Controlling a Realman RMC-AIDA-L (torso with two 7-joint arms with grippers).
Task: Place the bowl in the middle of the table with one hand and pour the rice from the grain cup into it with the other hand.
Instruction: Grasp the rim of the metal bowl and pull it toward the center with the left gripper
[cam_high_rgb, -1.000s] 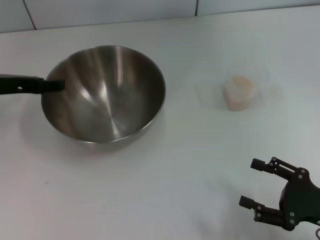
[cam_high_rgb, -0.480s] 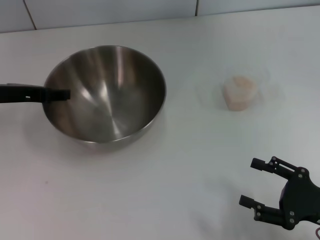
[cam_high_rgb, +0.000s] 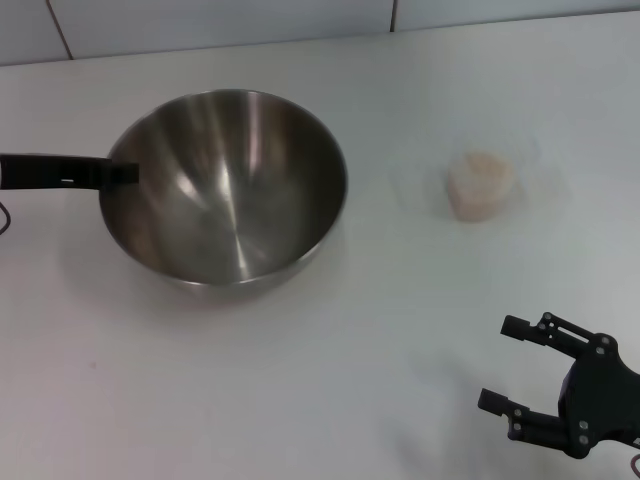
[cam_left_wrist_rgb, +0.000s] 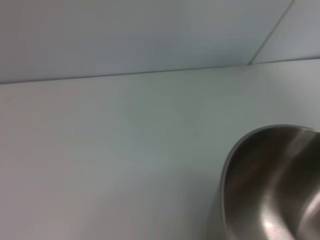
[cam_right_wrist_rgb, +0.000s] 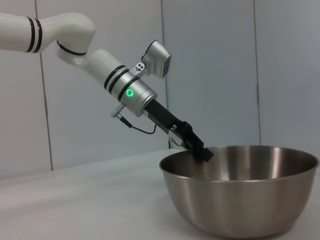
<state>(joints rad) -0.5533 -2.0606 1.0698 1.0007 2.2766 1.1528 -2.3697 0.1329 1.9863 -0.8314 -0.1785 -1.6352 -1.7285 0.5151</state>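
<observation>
A large stainless-steel bowl (cam_high_rgb: 228, 185) sits on the white table (cam_high_rgb: 300, 380), on the robot's left half of the surface and toward the middle, its shiny brushed inside open to the head camera and holding nothing. The left gripper (cam_high_rgb: 122, 173) reaches in from the left edge of the head view, its black fingers meeting the bowl's left rim. In the right wrist view the same gripper (cam_right_wrist_rgb: 199, 149) comes down at a slant from a white and silver arm (cam_right_wrist_rgb: 80, 45) with a green ring light, its tip clamped over the rim of the bowl (cam_right_wrist_rgb: 240, 192), one finger inside the wall and the other hidden behind it. The left wrist view shows only a curved part of the bowl (cam_left_wrist_rgb: 270, 185) against the table (cam_left_wrist_rgb: 110, 150) and a grey wall beyond.

To the bowl's right, well apart from it, stands the grain cup (cam_high_rgb: 481, 178), a clear plastic cup almost lost against the white top. It holds a pale beige mound of rice (cam_high_rgb: 482, 180) and is upright.

The right gripper (cam_high_rgb: 518, 365) hangs at the near right corner of the table, nearer the robot than the cup and well clear of it. Its two black fingers are spread wide with nothing between them.
</observation>
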